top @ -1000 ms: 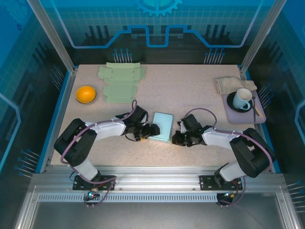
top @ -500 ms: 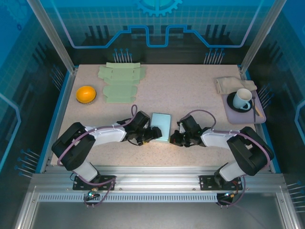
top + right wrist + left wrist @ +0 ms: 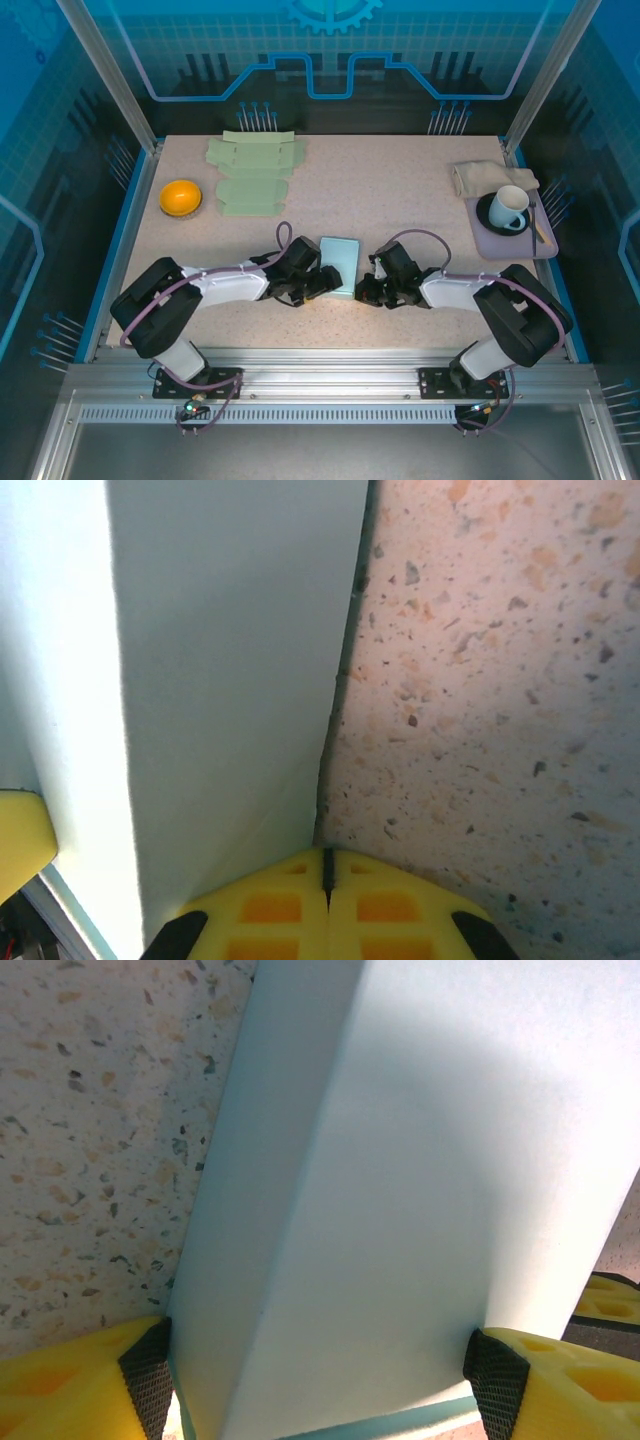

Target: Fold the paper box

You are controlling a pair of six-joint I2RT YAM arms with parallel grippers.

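Left claw, spread wide, is at the near end of the paper box, one finger at its left side and the other over its top; compared with a second ago it is sitting further right on the counter. The paper box, closed and pale blue-green, is lying on the counter between the two claws, still looking oblong from overhead. Right claw, fingers pressed together and holding nothing, is nosing against the box's right side at counter level, having edged slightly leftward.
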